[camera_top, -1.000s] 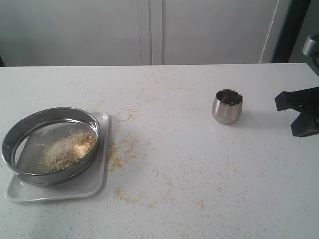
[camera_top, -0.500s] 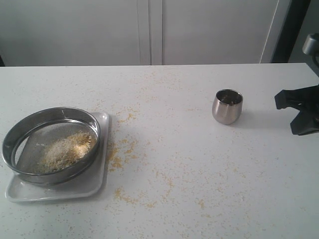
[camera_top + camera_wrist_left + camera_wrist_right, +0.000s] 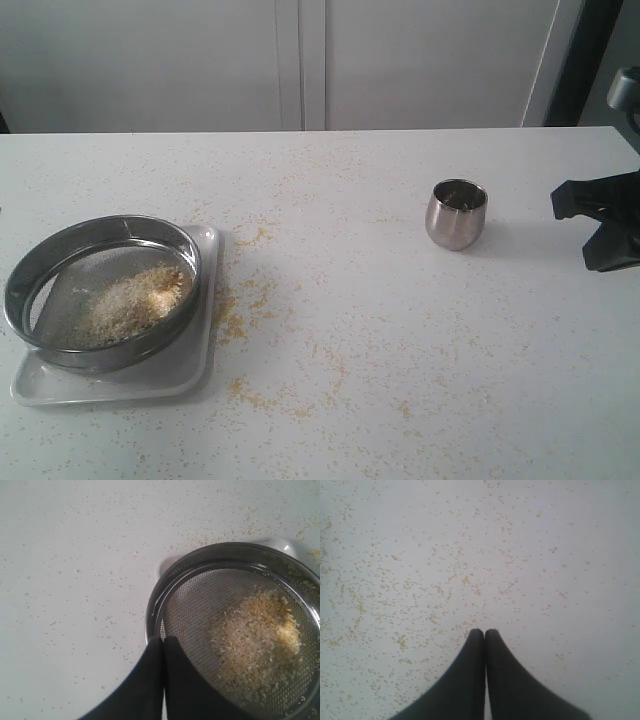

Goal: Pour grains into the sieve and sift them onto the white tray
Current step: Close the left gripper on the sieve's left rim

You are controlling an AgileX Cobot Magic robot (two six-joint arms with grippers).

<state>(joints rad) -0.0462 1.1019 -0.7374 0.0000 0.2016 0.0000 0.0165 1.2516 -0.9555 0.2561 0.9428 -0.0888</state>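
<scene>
The sieve (image 3: 100,225) rests on the white tray (image 3: 150,380) at the table's left. A heap of pale and golden grains (image 3: 130,300) lies on its mesh. In the left wrist view my left gripper (image 3: 163,641) is shut at the sieve (image 3: 200,555) rim, with the thin steel wall running in between the fingertips. The grains (image 3: 255,640) lie on the right side of the mesh. In the exterior view this gripper is off the left edge. My right gripper (image 3: 565,205) hangs at the far right, shut and empty (image 3: 485,632), over bare table.
A small steel cup (image 3: 457,213) stands upright right of centre, left of my right gripper. Spilled grains (image 3: 240,320) are strewn across the table, thickest beside the tray's right edge. A tray corner (image 3: 280,545) shows beyond the sieve.
</scene>
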